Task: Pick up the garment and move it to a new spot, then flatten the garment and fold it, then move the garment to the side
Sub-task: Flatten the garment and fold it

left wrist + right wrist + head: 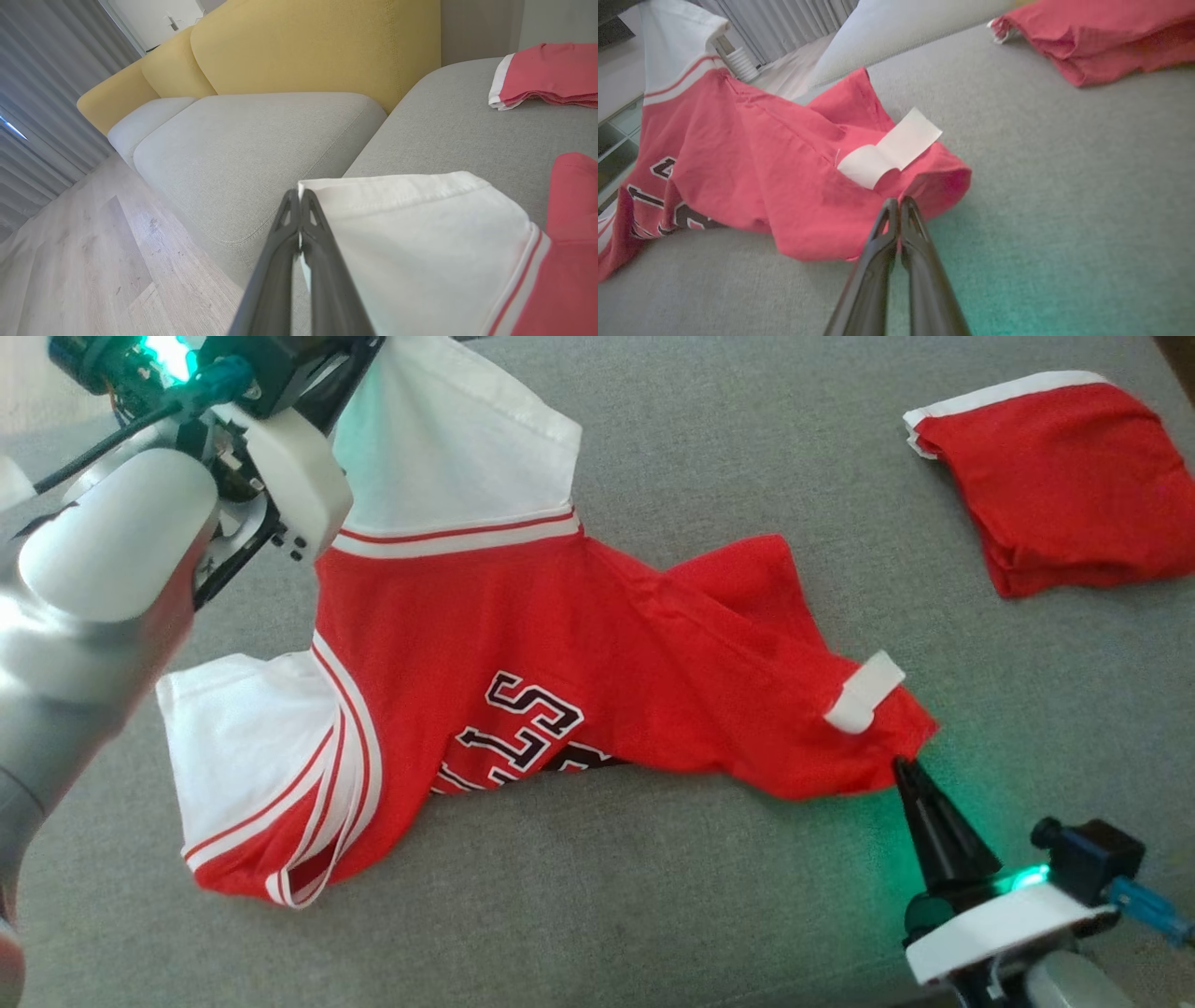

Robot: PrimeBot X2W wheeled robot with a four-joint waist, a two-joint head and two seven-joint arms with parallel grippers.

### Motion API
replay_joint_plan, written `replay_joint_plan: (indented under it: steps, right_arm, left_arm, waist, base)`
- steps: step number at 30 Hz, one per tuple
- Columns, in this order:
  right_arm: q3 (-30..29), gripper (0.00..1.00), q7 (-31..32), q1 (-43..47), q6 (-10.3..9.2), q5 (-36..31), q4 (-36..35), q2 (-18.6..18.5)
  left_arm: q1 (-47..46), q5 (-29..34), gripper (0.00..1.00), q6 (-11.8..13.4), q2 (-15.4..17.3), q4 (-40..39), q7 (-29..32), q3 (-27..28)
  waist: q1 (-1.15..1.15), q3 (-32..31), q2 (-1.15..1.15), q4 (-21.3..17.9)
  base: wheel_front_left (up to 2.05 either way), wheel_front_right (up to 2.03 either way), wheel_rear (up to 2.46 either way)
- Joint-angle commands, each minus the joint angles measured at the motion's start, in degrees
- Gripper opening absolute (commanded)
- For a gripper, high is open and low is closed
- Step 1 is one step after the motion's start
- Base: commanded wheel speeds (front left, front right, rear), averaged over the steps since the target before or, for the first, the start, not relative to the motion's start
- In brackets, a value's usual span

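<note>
Garment (523, 635), a red jersey with white sleeves and dark lettering, lies loosely spread across the grey sofa cushion (747, 896), with its body crumpled into ridges. One white sleeve sits flat at the near left. The other white sleeve is raised off the cushion at the far left, where the left gripper (299, 196) has its jaws closed on the sleeve's hemmed corner, with the white cloth pinched between the two dark fingers. At the right end of the garment, a white label (864, 691) lies folded on the red cloth close to the hem corner. The right gripper (904, 767) meets that corner from the near right. Its jaws are closed together and their tips pinch the edge of the red hem, just beside the label. A green glow falls on the cushion around it. A folded red garment (1055, 485) with a white edge lies at the far right, well apart. The left wrist view also shows a yellow backrest (303, 46) and wood floor (70, 261).
</note>
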Motion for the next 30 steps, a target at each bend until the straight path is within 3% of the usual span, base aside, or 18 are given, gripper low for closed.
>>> replay_joint_plan:
  steps: [1,10,18,25,30]
  right_arm:
    - [0.4,0.00,-0.2,-0.9,0.22,-0.5,-1.8,-1.1]
    - [-4.4,0.00,-0.2,-0.8,0.22,-0.8,-8.6,-4.9]
    - [-8.9,0.00,1.2,-5.4,0.22,2.2,-13.8,-15.1]
    - [-13.1,0.00,3.8,-13.9,0.22,2.8,-17.9,-22.8]
    - [-12.8,0.00,6.6,-22.5,0.22,2.7,-19.6,-27.2]
  left_arm:
    - [-2.6,-0.4,0.00,0.1,2.1,-0.4,-0.6,2.3]
    - [-0.3,-2.6,0.00,0.1,4.1,-0.3,-5.2,2.8]
    - [0.1,-4.6,0.00,0.2,9.1,-3.8,-9.2,6.9]
    - [-1.0,-5.8,0.00,1.2,14.5,-13.4,-9.8,13.1]
    - [-2.0,-6.7,0.00,2.5,17.4,-20.6,-9.4,15.6]
  waist:
    - [0.00,-0.4,0.00,0.0]
    - [0.00,-7.8,0.00,0.3]
    - [0.00,-15.4,0.00,2.6]
    - [0.00,-18.7,0.00,5.7]
    - [0.00,-19.9,0.00,7.8]
  base:
    - [0.00,0.00,0.00]
    - [0.00,0.00,0.00]
    - [0.00,0.00,0.00]
    - [0.00,0.00,0.00]
    - [0.00,0.00,0.00]
